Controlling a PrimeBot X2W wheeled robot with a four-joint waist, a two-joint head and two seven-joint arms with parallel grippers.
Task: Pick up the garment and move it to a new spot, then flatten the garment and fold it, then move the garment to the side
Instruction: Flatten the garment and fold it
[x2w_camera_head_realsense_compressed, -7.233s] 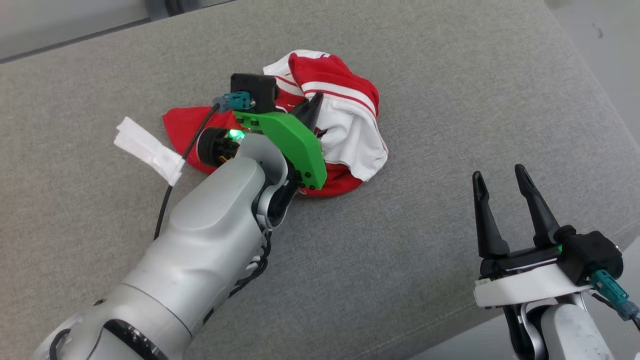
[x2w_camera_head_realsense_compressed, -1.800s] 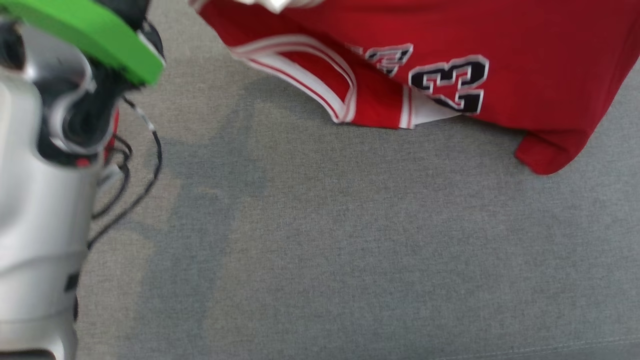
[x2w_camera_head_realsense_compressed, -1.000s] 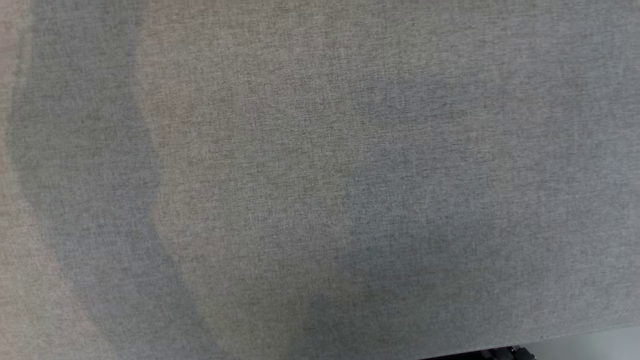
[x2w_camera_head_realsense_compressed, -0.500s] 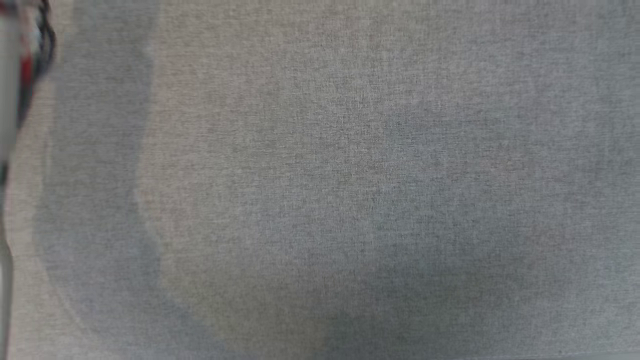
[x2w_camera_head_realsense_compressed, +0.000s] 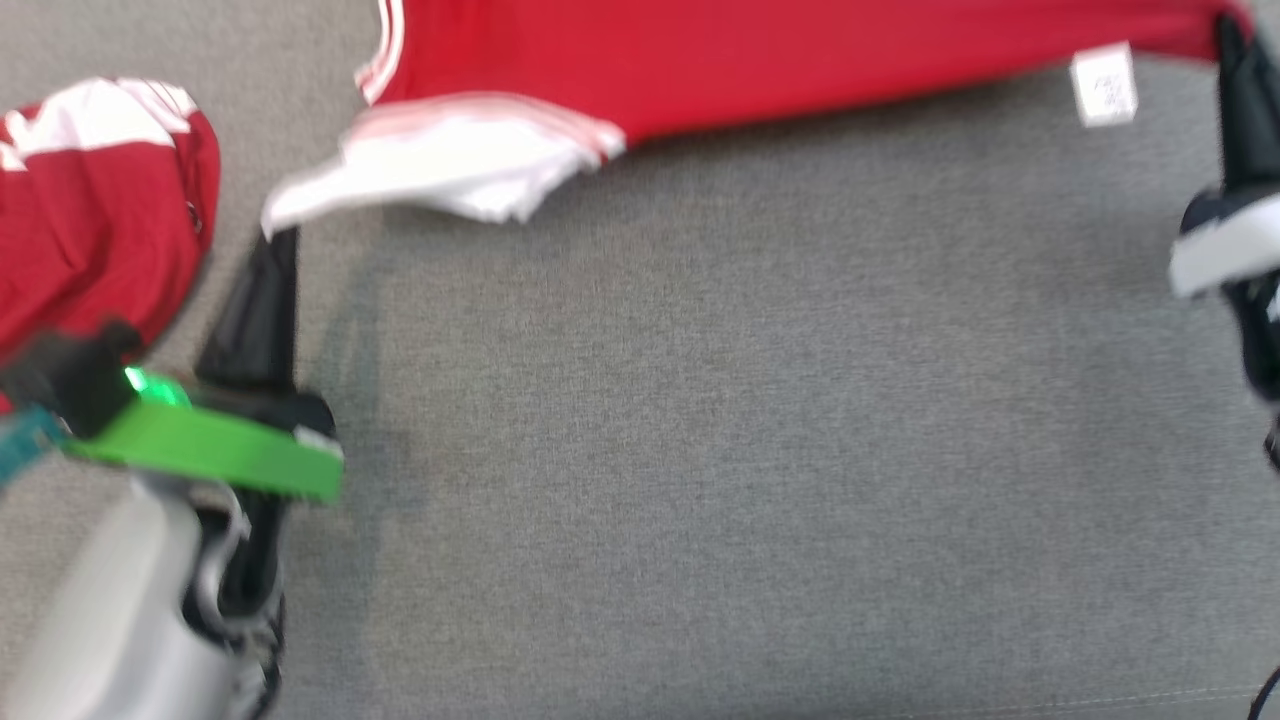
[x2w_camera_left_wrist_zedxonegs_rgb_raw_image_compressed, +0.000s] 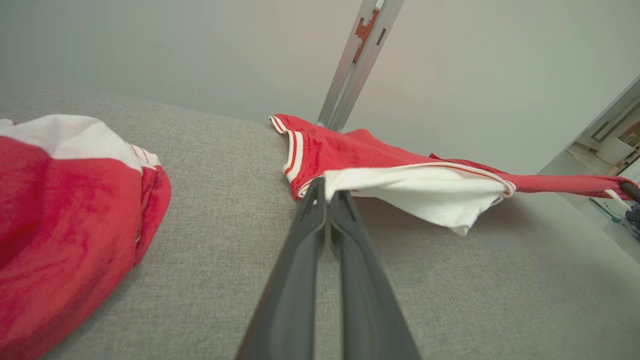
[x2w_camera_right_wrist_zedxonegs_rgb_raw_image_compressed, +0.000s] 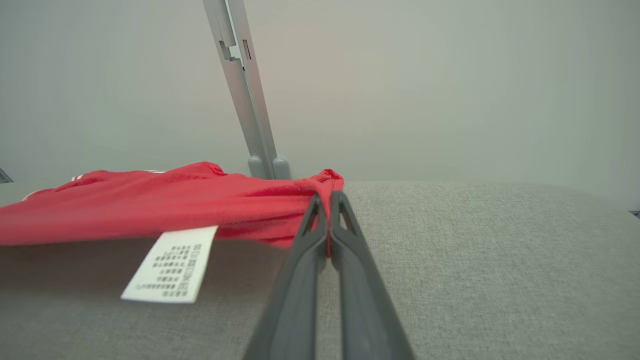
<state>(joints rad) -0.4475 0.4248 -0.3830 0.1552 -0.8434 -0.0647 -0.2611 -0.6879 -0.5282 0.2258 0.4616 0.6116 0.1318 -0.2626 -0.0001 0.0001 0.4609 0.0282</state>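
Left fingers (x2w_camera_left_wrist_zedxonegs_rgb_raw_image_compressed: 295, 270) pinch jersey (x2w_camera_left_wrist_zedxonegs_rgb_raw_image_compressed: 360, 150) white hem, right fingers (x2w_camera_right_wrist_zedxonegs_rgb_raw_image_compressed: 300, 280) clamp red corner — right wrist view adds care label (x2w_camera_right_wrist_zedxonegs_rgb_raw_image_compressed: 172, 262).

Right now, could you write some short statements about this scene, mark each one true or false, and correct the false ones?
1. The left end effector and the right end effector are both shut on the red garment. True.
2. The white label hangs near the left end effector. False: it hangs near the right end effector.
3. The red garment lies folded on the grey cushion. False: it is stretched out, unfolded, between the two end effectors.
4. A red and white heap lies on the grey cushion, apart from the red garment. True.
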